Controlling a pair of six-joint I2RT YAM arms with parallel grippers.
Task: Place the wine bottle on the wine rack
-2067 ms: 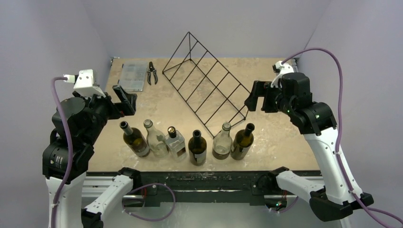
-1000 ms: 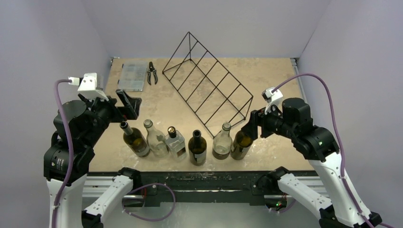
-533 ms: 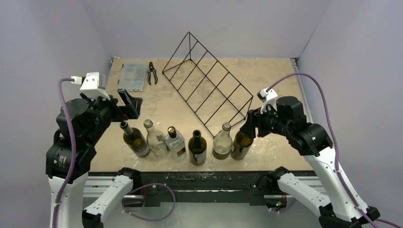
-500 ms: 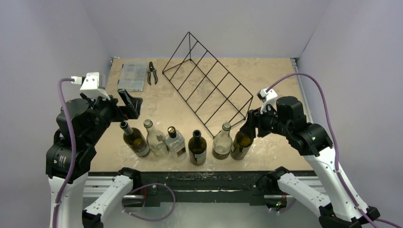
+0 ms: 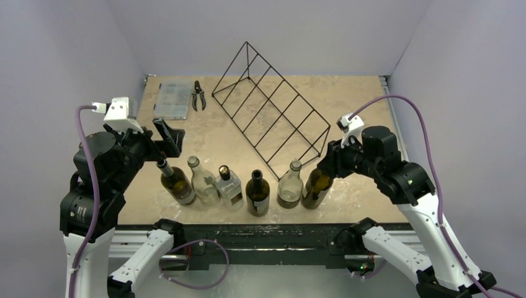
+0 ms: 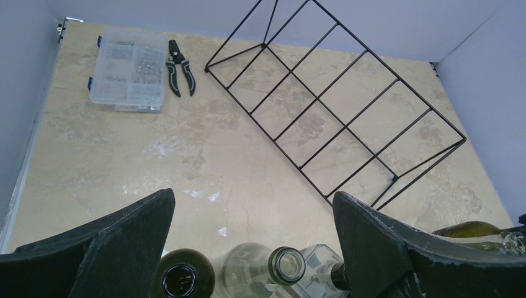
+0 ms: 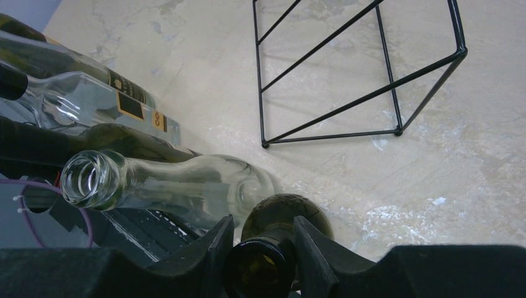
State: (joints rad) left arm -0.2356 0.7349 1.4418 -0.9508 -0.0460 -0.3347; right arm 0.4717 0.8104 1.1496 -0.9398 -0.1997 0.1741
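Observation:
The wine bottle (image 5: 315,189), dark green, stands upright at the right end of a row near the table's front edge. My right gripper (image 5: 325,164) is shut on its neck. In the right wrist view the two fingers press either side of the neck just below the open mouth of the wine bottle (image 7: 285,214), with the right gripper (image 7: 263,225) above it. The black wire wine rack (image 5: 287,85) lies diagonally behind the row, empty; its near corner (image 7: 397,131) shows beyond the bottle. My left gripper (image 5: 169,133) hangs open above the left end of the row, holding nothing (image 6: 254,205).
Several other bottles stand in the row: a clear one (image 5: 289,186) touching the held bottle, a dark labelled one (image 5: 257,194), a square clear one (image 5: 229,185), a clear one (image 5: 203,183) and a dark green one (image 5: 177,183). A clear parts box (image 5: 172,100) and pliers (image 5: 198,94) lie back left.
My right arm came down from beside the rack to the rightmost bottle, and its fingers have closed on the neck. The left arm has barely shifted.

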